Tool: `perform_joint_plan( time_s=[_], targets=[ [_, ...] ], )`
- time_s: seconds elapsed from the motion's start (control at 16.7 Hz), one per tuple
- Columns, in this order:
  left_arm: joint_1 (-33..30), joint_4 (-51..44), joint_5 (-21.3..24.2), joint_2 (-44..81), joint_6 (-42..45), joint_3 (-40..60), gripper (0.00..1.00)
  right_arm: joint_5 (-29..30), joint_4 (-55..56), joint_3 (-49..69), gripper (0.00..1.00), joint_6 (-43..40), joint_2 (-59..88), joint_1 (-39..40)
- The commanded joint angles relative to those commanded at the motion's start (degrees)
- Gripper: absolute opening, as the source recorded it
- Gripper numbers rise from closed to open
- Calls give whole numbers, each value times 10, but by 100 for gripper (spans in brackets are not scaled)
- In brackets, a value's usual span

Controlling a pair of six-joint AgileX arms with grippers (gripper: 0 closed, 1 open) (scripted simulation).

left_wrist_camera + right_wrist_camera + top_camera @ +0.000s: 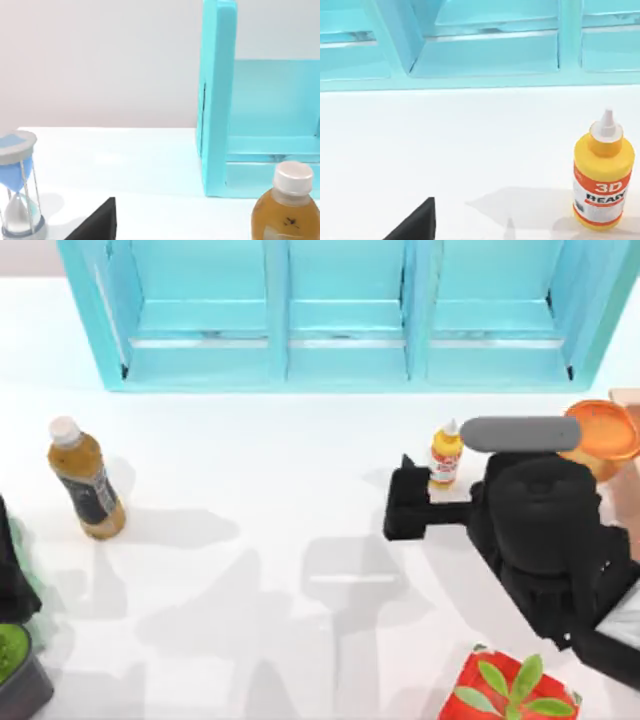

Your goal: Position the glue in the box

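our right pincer (408, 502) sits just beside the glue (446, 454) on the desk (260, 490), toward the brown bottle (86, 480); we cannot tell its fingers' state. glue is upright, ungripped. risk: a sideways nudge tips it. left arm is parked past the brown bottle.

Readable text: glue (602, 179) label only. White "3D" on the orange-red band, dark "READY" or similar on the white band just below it; last letters wrap round the bottle, so can't confirm. Smaller print under that, too small to read. Brown drink bottle (86, 480), well apart from the glue, has a dark label; nothing legible on it.
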Motion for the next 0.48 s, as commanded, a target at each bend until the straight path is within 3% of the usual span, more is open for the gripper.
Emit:
perform_joint_plan(
  time_s=[0.24, 0.48],
  targets=[
    [0, 0, 0, 0, 0, 0, 100, 99, 57, 24, 100, -5, 129, 26],
    [0, 0, 0, 0, 0, 0, 100, 148, 84, 30, 100, -13, 182, 30]
  ],
)
